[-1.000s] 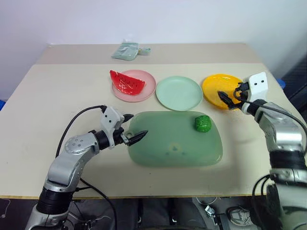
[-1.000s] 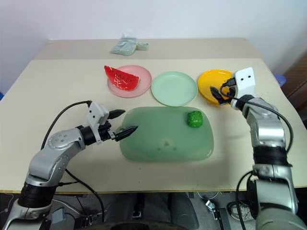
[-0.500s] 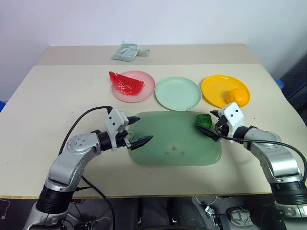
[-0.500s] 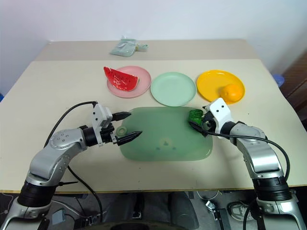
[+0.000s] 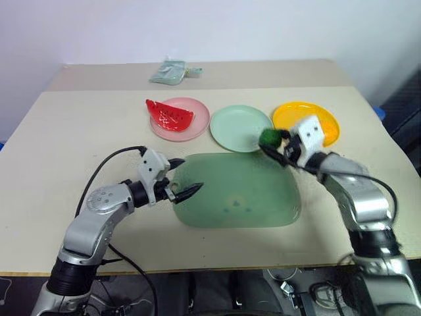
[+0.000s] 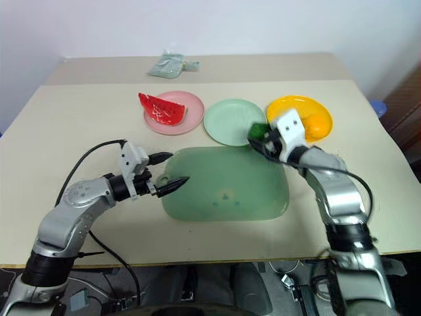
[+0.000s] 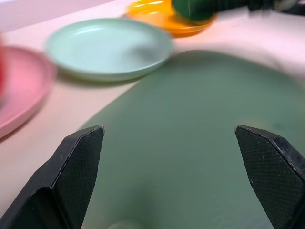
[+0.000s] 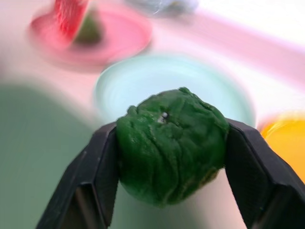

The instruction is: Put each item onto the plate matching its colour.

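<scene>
I have the bumpy dark-green toy ball (image 8: 172, 143) pinched between the two black fingers of my right tool (image 5: 276, 146), one finger on each side of it, so it hangs clear of the bench (image 5: 79, 131) rather than resting on anything. I hold it just beside the near right rim of the pale mint-green round plastic plate (image 5: 241, 128), because that is the plate of its colour, and it is not yet over the plate's middle.

To the left of the mint plate, the red watermelon wedge with dark seeds (image 5: 170, 114) lies on the pink round plate (image 5: 197, 122). To the mint plate's right, the yellow-orange round plate (image 5: 289, 115) is half hidden behind my right tool.

My left tool (image 5: 179, 178) stands wide open and empty over the edge of the large pale green rounded-rectangle mat (image 5: 237, 197), which lies just in front of the mint plate. I judge it is simply waiting out of the way.
</scene>
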